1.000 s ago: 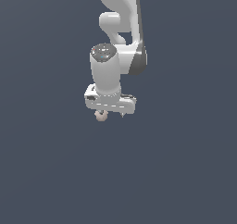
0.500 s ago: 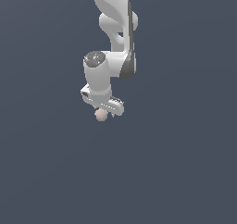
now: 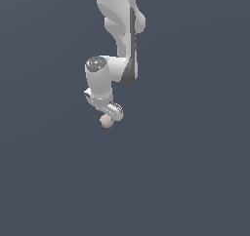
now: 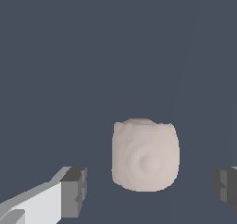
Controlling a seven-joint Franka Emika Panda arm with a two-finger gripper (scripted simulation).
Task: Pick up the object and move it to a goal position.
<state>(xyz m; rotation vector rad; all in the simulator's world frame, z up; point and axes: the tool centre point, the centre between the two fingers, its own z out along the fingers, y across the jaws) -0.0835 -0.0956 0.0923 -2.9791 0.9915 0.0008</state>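
Arm [image 3: 119, 40]: white, comes down from the top centre of the exterior frame, wrist bent toward that view's left.
Gripper [image 3: 108, 117]: just left of centre in the exterior frame, pointing down.
Jaws: spread; in the wrist view a dark pad [image 4: 74, 190] sits on each side of the lump, with clear gaps, neither touching.
Object [image 3: 106, 122]: pale pinkish-beige rounded lump, slightly bumpy, directly under the gripper, between the pads; lower centre of the wrist frame.
Surface [image 3: 185, 171]: plain dark blue-grey, fills both frames.
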